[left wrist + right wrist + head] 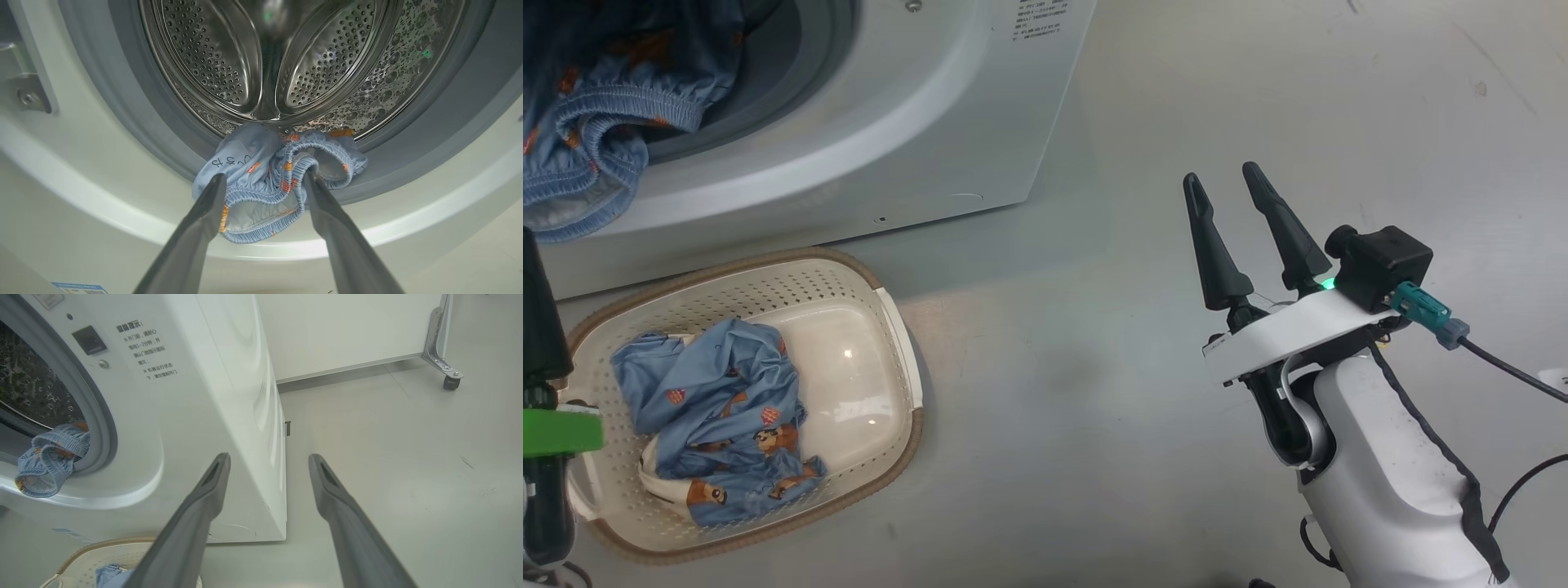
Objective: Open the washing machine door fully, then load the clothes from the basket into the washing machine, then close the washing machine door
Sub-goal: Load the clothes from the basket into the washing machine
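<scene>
The washing machine (pixel 866 139) stands with its round opening uncovered; the washing machine door is out of view. One light blue garment (pixel 265 179) of the clothes hangs over the grey gasket (pixel 155 122), half out of the steel drum (pixel 261 61). My left gripper (pixel 264 179) is open, its fingertips either side of that garment's elastic hem. More blue clothes (pixel 723 416) lie in the basket (pixel 882 343) on the floor before the machine. My right gripper (pixel 1229 184) is open and empty over the floor, right of the machine's corner (pixel 282 522).
Bare grey floor (pixel 1258 98) spreads to the right of the machine. A white panel on a metal bracket with a caster (pixel 450 380) stands at the back right. A black cable (pixel 1511 371) trails from my right wrist.
</scene>
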### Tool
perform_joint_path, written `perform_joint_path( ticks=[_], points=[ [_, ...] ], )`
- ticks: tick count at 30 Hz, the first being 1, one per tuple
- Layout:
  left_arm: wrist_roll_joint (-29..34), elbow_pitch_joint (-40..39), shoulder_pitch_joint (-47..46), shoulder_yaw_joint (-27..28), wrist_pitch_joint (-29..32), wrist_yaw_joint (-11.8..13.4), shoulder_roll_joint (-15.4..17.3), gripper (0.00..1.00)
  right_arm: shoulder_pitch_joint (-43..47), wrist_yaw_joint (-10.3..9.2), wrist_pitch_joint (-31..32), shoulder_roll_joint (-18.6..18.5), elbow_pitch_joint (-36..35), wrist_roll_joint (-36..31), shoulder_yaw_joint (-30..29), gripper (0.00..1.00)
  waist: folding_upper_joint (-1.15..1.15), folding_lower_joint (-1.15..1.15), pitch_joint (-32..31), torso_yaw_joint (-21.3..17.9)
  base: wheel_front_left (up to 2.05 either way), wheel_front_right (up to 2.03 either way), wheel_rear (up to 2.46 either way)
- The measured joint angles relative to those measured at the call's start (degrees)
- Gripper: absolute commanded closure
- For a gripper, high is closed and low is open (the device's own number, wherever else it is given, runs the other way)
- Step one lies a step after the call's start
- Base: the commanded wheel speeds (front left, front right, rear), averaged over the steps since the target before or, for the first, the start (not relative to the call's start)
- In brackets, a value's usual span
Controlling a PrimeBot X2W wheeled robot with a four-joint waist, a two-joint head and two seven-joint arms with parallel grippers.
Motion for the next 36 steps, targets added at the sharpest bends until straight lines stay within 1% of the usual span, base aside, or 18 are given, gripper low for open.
perform_joint_path(
  ticks=[10,17,19,23,28,36],
  points=[
    [0.7,-1.6,2.7,1.4,0.0,0.0,-0.1,0.00,0.0,0.00,0.0,0.0,0.0,0.0,0.5,0.00,0.00,0.00,0.1,-0.5,0.00,0.00,0.00],
    [0.5,1.3,3.3,-1.3,0.2,0.0,0.1,0.00,0.0,0.00,0.0,0.0,0.0,0.0,0.7,0.00,0.00,0.00,0.4,-1.0,0.00,0.00,0.00],
    [0.2,2.2,3.0,-1.7,1.5,0.0,0.3,0.00,0.0,0.00,0.0,0.0,0.0,0.0,0.9,0.00,0.00,0.00,0.4,-1.1,0.00,0.00,0.00],
    [-1.3,5.7,1.3,-2.0,3.9,0.0,0.6,0.00,0.0,0.00,0.0,0.0,0.0,0.1,1.4,0.00,0.00,0.00,0.6,-1.4,0.00,0.00,0.00],
    [-4.0,9.6,-3.2,-1.1,6.1,0.0,0.8,0.00,0.0,0.00,0.0,0.0,0.0,0.3,1.7,0.00,0.00,0.00,0.8,-1.9,0.00,0.00,0.00],
    [-4.9,15.8,-9.3,-0.7,10.7,0.0,2.2,0.00,-0.1,0.00,0.0,0.0,0.0,0.6,1.8,0.00,0.00,0.00,1.3,-3.0,0.00,0.00,0.00]
  ],
)
